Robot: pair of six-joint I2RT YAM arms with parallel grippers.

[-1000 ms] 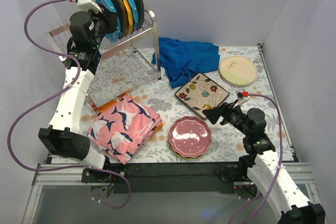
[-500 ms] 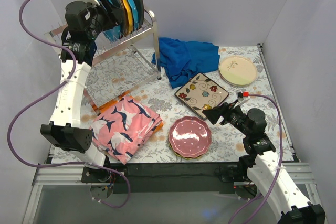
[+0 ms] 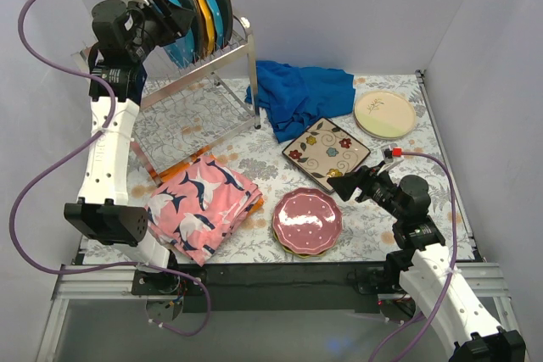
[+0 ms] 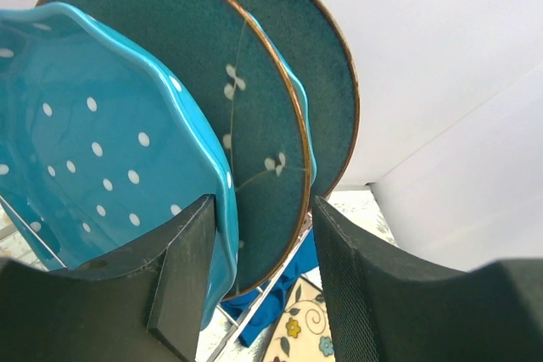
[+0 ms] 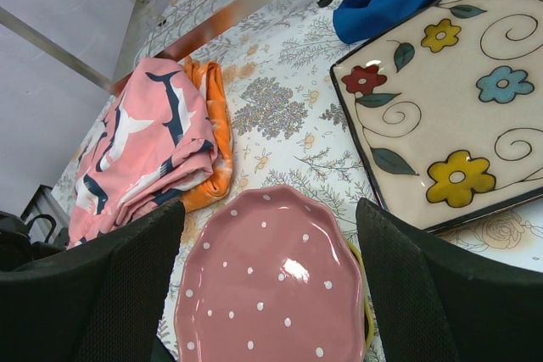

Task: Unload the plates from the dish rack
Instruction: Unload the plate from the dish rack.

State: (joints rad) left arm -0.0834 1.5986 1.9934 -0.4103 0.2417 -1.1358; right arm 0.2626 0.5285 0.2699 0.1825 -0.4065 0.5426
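Several plates (image 3: 204, 8) stand on edge in the silver dish rack (image 3: 222, 55) at the back left. My left gripper (image 3: 167, 8) is high at their near rims, open. In the left wrist view its jaws (image 4: 265, 209) stand either side of the rim of the teal dotted plate (image 4: 195, 82). The teal dotted plate (image 4: 93, 150) lies against the left finger (image 4: 182, 269). My right gripper (image 3: 344, 184) hangs open over the pink dotted plate (image 5: 271, 286), holding nothing. That plate rests on a yellow-green plate (image 5: 366, 315).
A square floral plate (image 3: 327, 153) and a round cream and pale green plate (image 3: 385, 114) lie on the table at the right. A blue cloth (image 3: 297, 95) is heaped beside the rack's leg. A folded pink patterned cloth (image 3: 204, 205) lies over an orange one at the front left.
My left arm has lifted slightly at the rims of the plates, and its jaws have opened. The right arm has not moved.
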